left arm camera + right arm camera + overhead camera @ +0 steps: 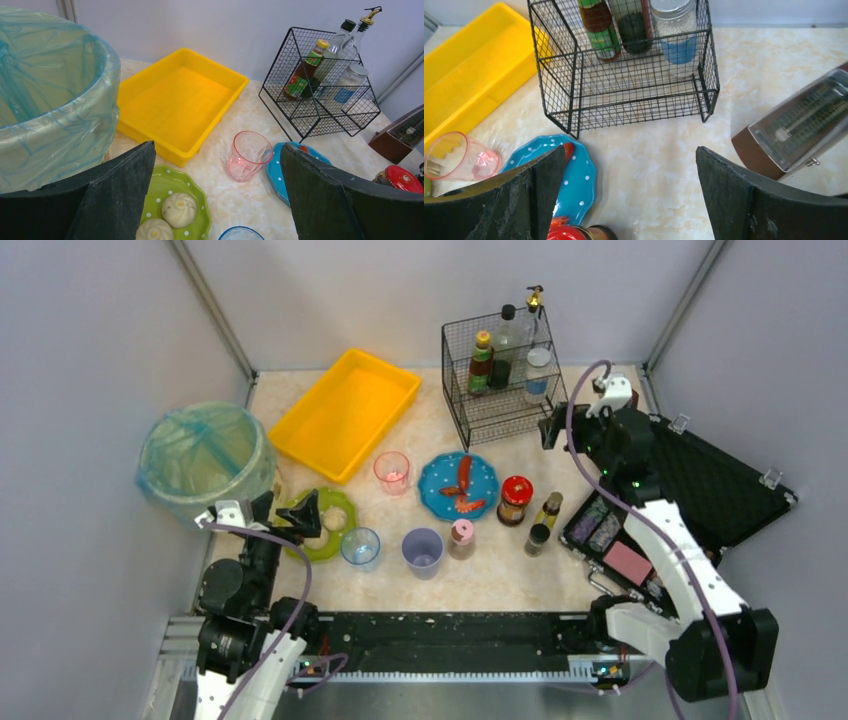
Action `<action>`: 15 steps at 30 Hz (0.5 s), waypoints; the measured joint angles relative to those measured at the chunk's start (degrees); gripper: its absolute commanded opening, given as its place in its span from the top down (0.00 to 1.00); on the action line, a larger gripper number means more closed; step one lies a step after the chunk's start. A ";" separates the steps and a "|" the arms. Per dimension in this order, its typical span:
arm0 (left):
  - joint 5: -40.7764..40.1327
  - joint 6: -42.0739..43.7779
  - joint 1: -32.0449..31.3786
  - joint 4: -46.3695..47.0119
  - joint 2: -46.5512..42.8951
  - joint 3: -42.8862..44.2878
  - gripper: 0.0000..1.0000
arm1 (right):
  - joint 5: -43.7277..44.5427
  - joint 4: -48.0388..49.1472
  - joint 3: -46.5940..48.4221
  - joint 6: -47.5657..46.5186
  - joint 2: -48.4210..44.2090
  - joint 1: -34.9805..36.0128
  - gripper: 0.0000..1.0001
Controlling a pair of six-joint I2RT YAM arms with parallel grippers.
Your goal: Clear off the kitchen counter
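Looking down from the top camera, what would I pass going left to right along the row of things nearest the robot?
Lined bin → green dotted plate → clear blue cup → purple cup → pink-lidded jar → dark-capped small bottle → open black case.

bottle labels probably too blurred

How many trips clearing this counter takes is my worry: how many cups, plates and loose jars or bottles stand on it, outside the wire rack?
Plastic cups: 3 (clear pink cup, clear blue cup, lilac cup)
Round dotted plates: 2 (green plate, blue plate)
Loose jars and bottles: 4 (red-lidded jar, pink-lidded jar, yellow-capped bottle, small dark bottle)
Total on the kitchen counter: 9
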 measured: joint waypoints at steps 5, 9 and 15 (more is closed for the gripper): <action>0.15 0.00 0.00 0.00 0.02 0.00 0.01 | 1.42 1.14 -4.98 1.70 -8.20 0.00 0.01; 0.17 0.00 0.00 0.00 0.02 0.00 0.01 | 0.94 -4.83 -4.28 3.45 -8.26 0.00 0.01; 0.17 0.00 0.00 0.00 0.02 0.00 0.01 | -1.70 -17.16 -3.93 4.76 -8.22 0.28 0.01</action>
